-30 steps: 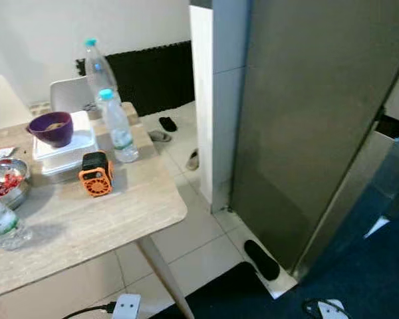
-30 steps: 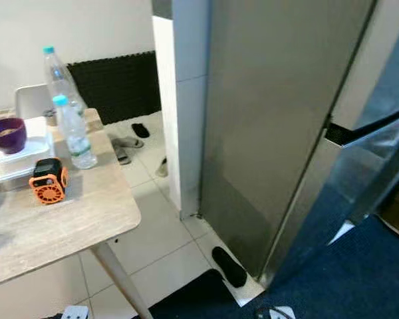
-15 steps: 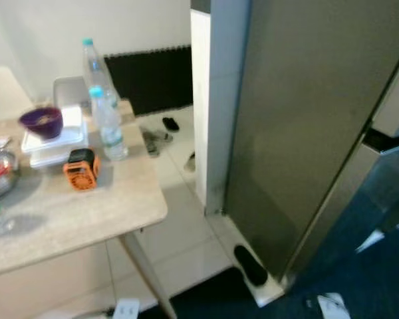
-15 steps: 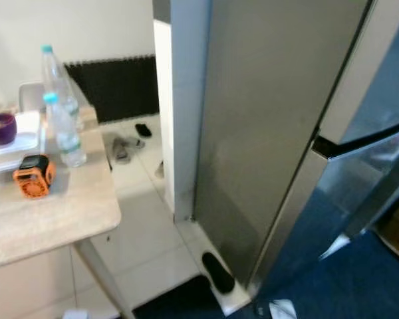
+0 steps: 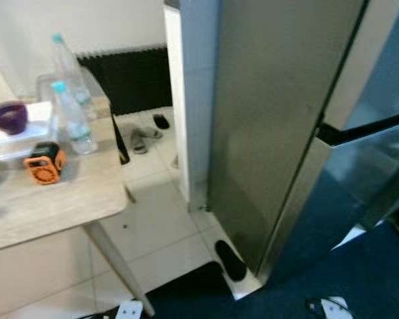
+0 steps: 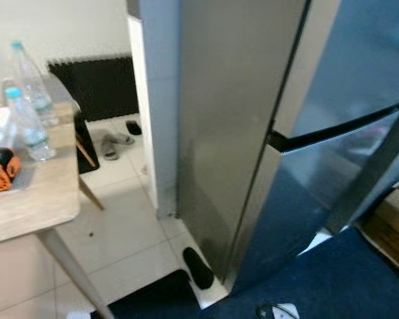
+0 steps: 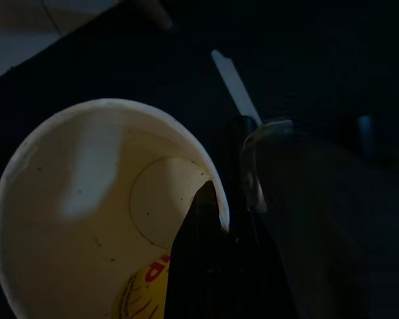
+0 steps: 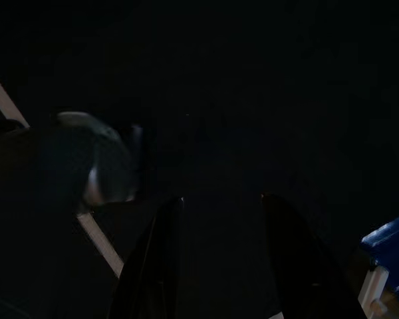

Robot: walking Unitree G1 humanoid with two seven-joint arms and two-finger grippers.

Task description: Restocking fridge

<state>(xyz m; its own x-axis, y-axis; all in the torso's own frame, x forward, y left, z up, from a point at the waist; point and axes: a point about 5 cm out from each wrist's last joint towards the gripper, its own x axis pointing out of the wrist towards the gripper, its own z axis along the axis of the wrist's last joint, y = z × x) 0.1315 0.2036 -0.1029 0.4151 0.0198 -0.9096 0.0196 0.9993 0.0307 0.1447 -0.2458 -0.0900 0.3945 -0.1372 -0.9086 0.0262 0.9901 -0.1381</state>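
The tall steel fridge (image 5: 279, 100) stands ahead on the right with both doors closed, a dark seam (image 5: 366, 126) between upper and lower door. In the dark left wrist view my left gripper (image 7: 226, 206) pinches the wall of a white bucket, one black finger inside the rim and one outside. A yellow item with red lettering lies inside the bucket. In the right wrist view my right gripper (image 8: 223, 199) hangs over dark floor, its fingers (image 8: 163, 266) apart with nothing between them.
A light wooden table (image 5: 60, 199) at the left carries two water bottles (image 5: 72, 119), an orange device (image 5: 45, 163) and a purple bowl (image 5: 6, 116) on white containers. A black slipper (image 5: 231, 259) lies at the fridge's foot beside a dark blue rug (image 5: 359, 266). More slippers (image 5: 143, 136) lie on the tiles.
The camera has swung to the right: the table has slid toward the left edge and more of the fridge front and its door seam has come into view.
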